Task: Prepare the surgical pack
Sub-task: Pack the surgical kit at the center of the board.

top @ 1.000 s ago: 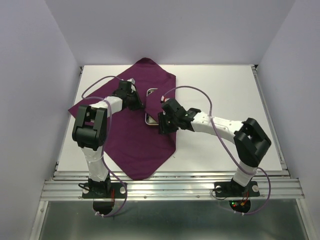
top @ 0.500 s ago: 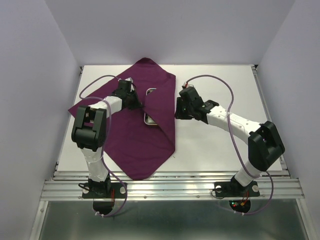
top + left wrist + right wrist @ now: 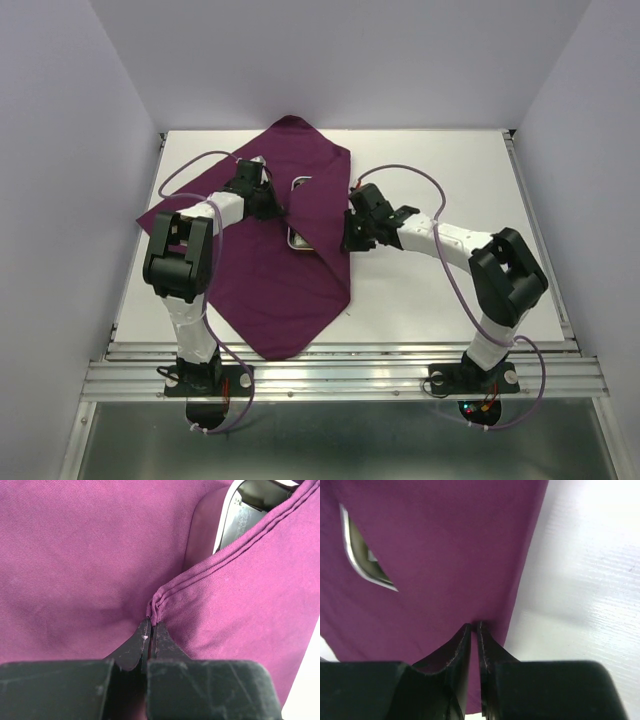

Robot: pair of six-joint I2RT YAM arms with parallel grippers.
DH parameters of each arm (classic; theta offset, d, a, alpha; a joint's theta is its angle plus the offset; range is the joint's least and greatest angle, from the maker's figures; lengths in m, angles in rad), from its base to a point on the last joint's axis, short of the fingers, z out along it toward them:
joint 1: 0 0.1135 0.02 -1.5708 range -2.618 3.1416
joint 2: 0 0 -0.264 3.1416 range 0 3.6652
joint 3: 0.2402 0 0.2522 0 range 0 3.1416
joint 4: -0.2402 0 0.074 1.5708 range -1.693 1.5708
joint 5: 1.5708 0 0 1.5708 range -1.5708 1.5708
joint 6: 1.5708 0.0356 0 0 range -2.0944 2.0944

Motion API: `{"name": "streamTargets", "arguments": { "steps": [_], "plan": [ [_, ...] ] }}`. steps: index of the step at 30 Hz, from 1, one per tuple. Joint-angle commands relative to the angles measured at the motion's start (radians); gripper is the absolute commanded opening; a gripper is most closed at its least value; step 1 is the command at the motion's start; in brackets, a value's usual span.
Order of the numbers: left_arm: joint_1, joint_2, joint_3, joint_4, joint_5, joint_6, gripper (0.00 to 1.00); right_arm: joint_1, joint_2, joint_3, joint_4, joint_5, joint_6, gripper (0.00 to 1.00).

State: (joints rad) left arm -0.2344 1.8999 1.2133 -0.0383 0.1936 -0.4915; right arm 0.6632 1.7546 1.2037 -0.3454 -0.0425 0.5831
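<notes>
The left claw is clenched on a fold of the purple cloth. The steel tray lies just ahead, half covered, its contents unclear. The right claw pinches the cloth's edge beside bare tabletop.

The right gripper, earlier over the steel tray and then drawn back toward the right edge of the table, has been brought to the right-hand hem of the purple cloth, and its jaws narrowed onto it
</notes>
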Motion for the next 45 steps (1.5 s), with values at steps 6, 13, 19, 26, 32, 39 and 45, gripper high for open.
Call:
{"name": "streamTargets", "arguments": {
  "steps": [6,13,19,26,32,39,45],
  "plan": [
    [0.004,0.018,0.043,-0.057,-0.011,0.013,0.0,0.046,-0.038,-0.126,0.114,-0.045,0.021,0.14],
    [0.004,0.019,0.034,-0.055,-0.02,0.019,0.0,0.055,-0.023,-0.185,0.175,-0.019,0.023,0.14],
    [0.004,0.03,0.045,-0.057,-0.02,0.018,0.0,0.055,0.039,-0.197,0.244,0.015,0.015,0.13],
    [0.004,0.041,0.042,-0.058,-0.025,0.018,0.0,0.075,-0.093,-0.214,0.145,0.038,-0.02,0.13],
    [0.004,0.041,0.04,-0.06,-0.026,0.019,0.0,0.116,-0.115,-0.233,0.138,0.023,-0.006,0.13],
    [0.004,0.037,0.037,-0.063,-0.026,0.021,0.0,0.144,0.006,-0.289,0.198,0.03,0.018,0.1],
    [0.004,0.034,0.034,-0.06,-0.031,0.024,0.0,0.153,-0.073,-0.253,0.126,0.084,-0.008,0.11]
  ]
}}
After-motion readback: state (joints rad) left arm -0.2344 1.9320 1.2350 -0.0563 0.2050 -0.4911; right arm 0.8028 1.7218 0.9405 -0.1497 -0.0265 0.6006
